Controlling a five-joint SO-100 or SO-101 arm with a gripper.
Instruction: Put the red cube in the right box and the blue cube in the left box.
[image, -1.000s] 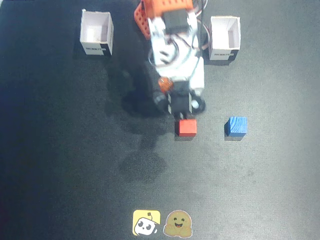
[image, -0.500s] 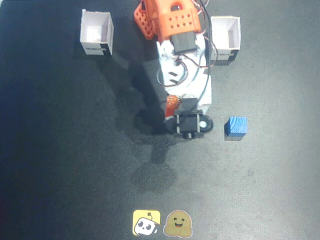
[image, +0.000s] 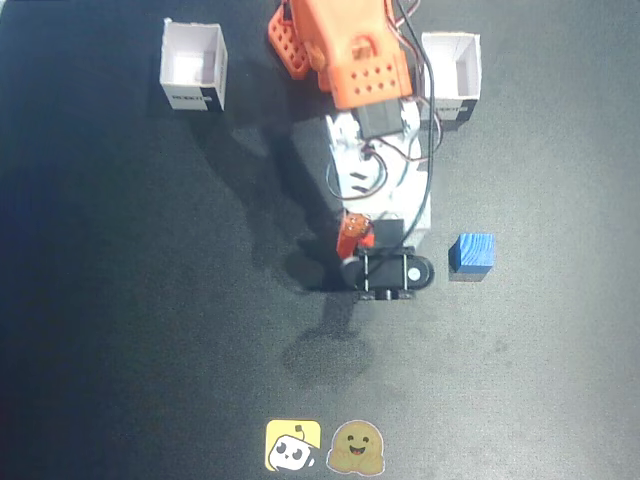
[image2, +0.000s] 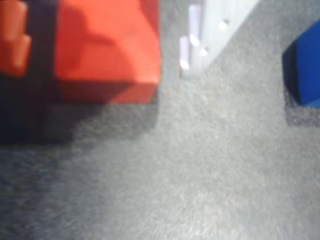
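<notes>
1. Tool (image2: 107, 60): the wrist view shows the red cube (image2: 107, 50) between an orange finger (image2: 15, 37) and a white one (image2: 220, 25); whether the tool has closed on it, I cannot tell.
2. Change: a second ago the cube lay uncovered on the worktop (image: 120, 330); the arm has since come down over it, so pickup looks under way.
3. Blue cube (image: 471, 254): at the tool's 3 o'clock, untouched.
4. Farthest: two white boxes, one at 11 o'clock (image: 193, 68), one at 1 o'clock (image: 452, 76), both empty.
</notes>
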